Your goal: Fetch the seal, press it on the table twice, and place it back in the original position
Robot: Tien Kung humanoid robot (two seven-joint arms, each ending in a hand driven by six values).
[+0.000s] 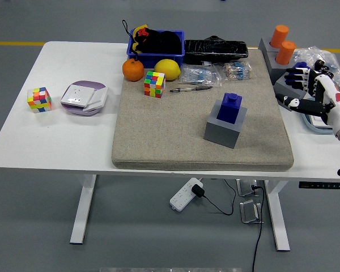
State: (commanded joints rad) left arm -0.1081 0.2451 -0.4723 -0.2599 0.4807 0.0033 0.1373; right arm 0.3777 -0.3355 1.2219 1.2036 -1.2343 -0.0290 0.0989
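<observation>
The right hand (pixel 307 86) hangs at the right edge of the table (pixel 22 144), its fingers spread and holding nothing. To its left, well apart from it, the blue seal (pixel 232 107) stands upright in its grey base (pixel 224 130) on the beige mat (pixel 158 130). A pen (pixel 190 88) and a colour cube (pixel 154 84) lie farther back on the mat.

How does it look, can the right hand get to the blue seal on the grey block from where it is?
Probably yes. The right hand hovers open at the mat's right edge, and the blue seal stands upright on its grey block with only bare mat between them.
</observation>
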